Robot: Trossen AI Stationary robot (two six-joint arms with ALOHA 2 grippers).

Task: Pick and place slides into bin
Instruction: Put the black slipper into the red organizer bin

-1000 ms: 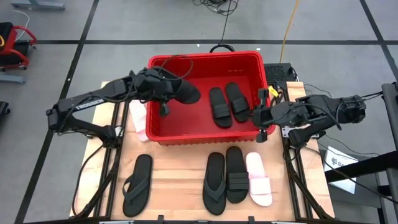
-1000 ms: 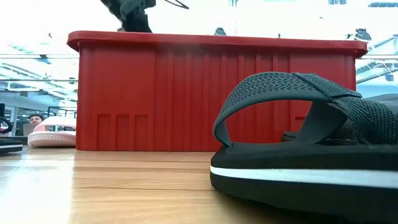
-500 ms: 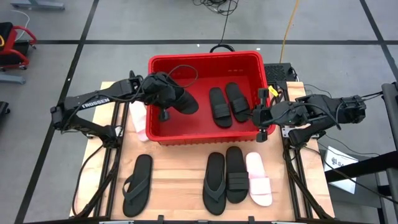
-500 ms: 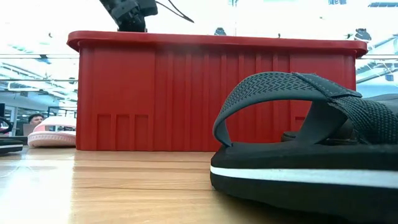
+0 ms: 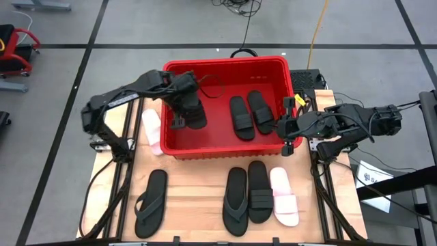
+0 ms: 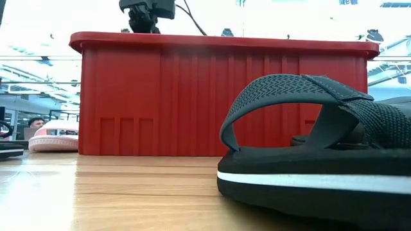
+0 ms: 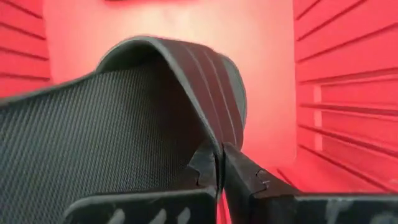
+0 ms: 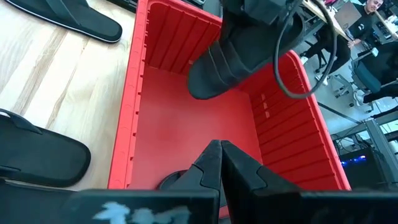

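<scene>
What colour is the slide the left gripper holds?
Black slide, shut in the left gripper; high view.

Red slotted bin [image 5: 225, 147] at desk 12 o'clock holds two black slides [image 5: 247, 114] flat on its 3 o'clock side, plus a black wide-strap slide [image 5: 193, 113] tilted, toe down, on its 9 o'clock side. Outside: pink slide [image 5: 153, 131] just beside the bin's 9 o'clock wall. Toward 6 o'clock lie a lone black flip-flop [image 5: 151, 202], then black flip-flop [image 5: 235, 200], black slide [image 5: 259, 191] and pink slide [image 5: 285, 197] side by side.

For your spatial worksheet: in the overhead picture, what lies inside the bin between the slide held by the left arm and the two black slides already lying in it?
Only bare red floor of the bin, seen in the high view, separates the held slide from the two black slides.
</scene>
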